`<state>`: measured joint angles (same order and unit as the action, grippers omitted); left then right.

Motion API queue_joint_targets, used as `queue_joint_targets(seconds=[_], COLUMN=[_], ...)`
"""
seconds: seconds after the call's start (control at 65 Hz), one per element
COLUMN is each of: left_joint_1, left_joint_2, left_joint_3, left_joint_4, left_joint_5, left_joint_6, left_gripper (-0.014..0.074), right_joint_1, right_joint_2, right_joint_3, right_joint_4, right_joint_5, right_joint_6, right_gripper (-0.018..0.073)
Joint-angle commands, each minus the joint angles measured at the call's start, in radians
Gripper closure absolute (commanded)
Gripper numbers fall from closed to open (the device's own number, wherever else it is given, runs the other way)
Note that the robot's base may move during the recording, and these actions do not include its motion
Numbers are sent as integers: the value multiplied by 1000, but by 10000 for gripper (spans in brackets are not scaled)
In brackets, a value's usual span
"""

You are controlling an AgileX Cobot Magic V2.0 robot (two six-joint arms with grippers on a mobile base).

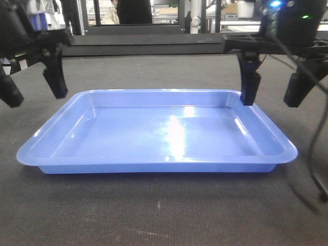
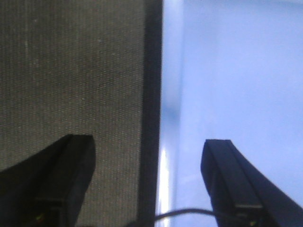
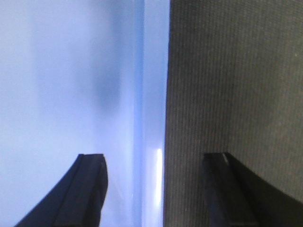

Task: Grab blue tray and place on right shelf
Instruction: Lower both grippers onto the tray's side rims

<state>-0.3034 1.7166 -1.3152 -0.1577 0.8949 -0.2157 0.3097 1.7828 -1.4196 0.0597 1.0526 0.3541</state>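
The blue tray [image 1: 159, 133] lies flat and empty on a dark grey mat. My left gripper [image 1: 33, 95] is open and straddles the tray's left rim, with one finger over the mat and the other over the tray's far left corner. In the left wrist view the gripper [image 2: 147, 142] has the rim between its fingers, and the tray [image 2: 236, 71] fills the right half. My right gripper [image 1: 270, 101] is open and straddles the right rim in the same way. In the right wrist view the gripper [image 3: 154, 158] has the tray [image 3: 71, 71] on the left. The right shelf is out of view.
The dark grey mat [image 1: 154, 215] covers the table around the tray. A black cable [image 1: 312, 154] hangs down at the right of the tray. Beyond the table's back edge stand metal frames and a person [image 1: 134, 11].
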Motion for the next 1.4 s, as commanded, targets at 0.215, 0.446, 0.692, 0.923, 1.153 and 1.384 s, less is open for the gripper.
queue_joint_targets(seconds=[0.215,0.446,0.692,0.923,1.153,1.384], left_joint_1=[-4,-4,-27,-62,-66,-66], left_joint_2=[66,68,72,118,163,163], left_joint_3=[-85,-85,-87,-174,-209,-210], left_joint_4=[17,19,38,56,67,67], left_joint_5=[63,26,26,98,175,175], left_joint_6=[-9,-9,-9,-30,-42,-42], left_gripper=[215,215,215,215,215,215], right_joint_1=[0,0,0,0,0,0], right_joint_2=[66,71,71,71,71,71], right_joint_3=[-111,-109,-109,-109,-103,-102], right_joint_4=[7,8,8,8,8,14], right_joint_5=[41,32,29,34,43,51], right_joint_6=[5,5,5,5,5,5], right_gripper=[41,41,41,41,41,41])
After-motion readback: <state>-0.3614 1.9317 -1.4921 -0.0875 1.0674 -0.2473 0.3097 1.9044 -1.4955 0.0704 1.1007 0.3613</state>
